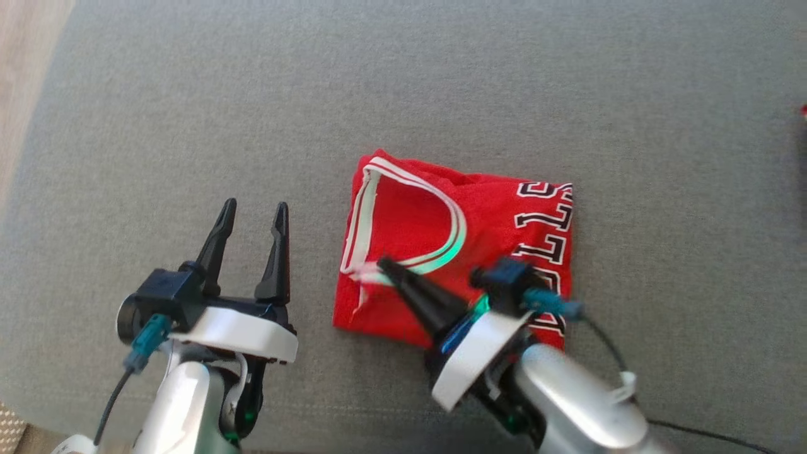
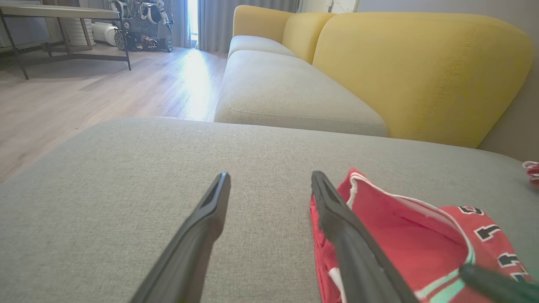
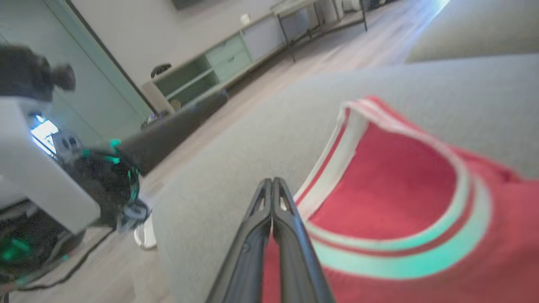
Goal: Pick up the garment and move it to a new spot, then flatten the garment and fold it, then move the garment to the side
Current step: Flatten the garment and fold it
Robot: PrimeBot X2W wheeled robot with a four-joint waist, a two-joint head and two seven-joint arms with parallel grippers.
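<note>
The garment (image 1: 403, 214) is a red jersey with white trim and black lettering, lying folded into a rough square on the grey cushion (image 1: 189, 94). My right gripper (image 1: 383, 263) is shut, and its tip rests at the white trim on the near left part of the garment (image 3: 387, 185). The two fingers (image 3: 273, 180) are pressed together; whether they pinch any fabric I cannot tell. My left gripper (image 1: 255, 205) stands open over bare cushion just left of the garment (image 2: 400, 235), with nothing between its fingers (image 2: 270, 174). The garment's left edge lies right beside its right finger.
A yellow backrest (image 2: 421, 71) rises behind the cushion, and more grey seats run away beyond it. Wooden floor (image 2: 84, 92) lies to the left past the cushion's edge. A small red and white item (image 2: 531, 170) sits at the cushion's far right.
</note>
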